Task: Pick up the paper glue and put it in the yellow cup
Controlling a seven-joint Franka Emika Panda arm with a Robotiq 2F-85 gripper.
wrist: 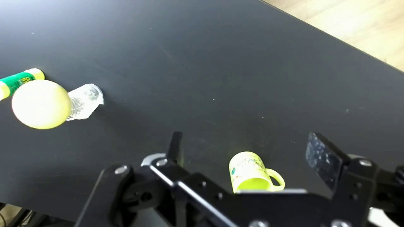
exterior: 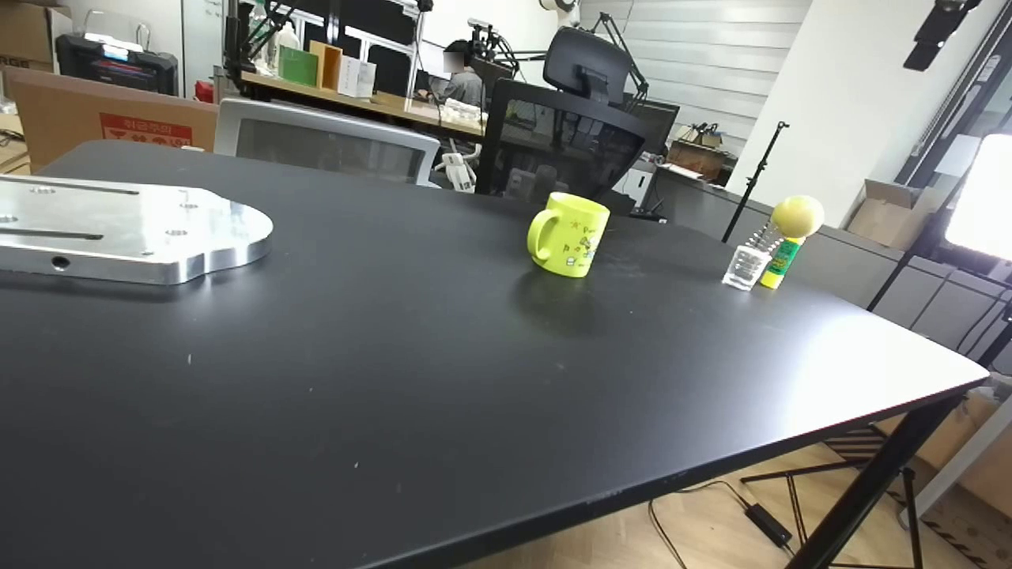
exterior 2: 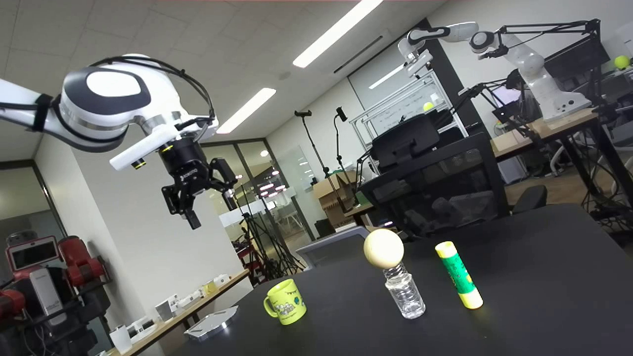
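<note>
The paper glue, a green stick with yellow ends, stands upright on the black table in both exterior views. In the wrist view the glue is cut off by the left edge and partly covered by the ball. The yellow cup, a yellow-green mug with a side handle, stands upright in both exterior views. In the wrist view the cup shows low between the fingers, partly hidden by the gripper. My gripper is open and empty, high above the table; its spread fingers also show in the wrist view.
A clear bottle with a pale yellow ball on top stands close to the glue, on the cup's side. A silver metal plate lies on the black table beyond the cup. Chairs stand along the table's edge.
</note>
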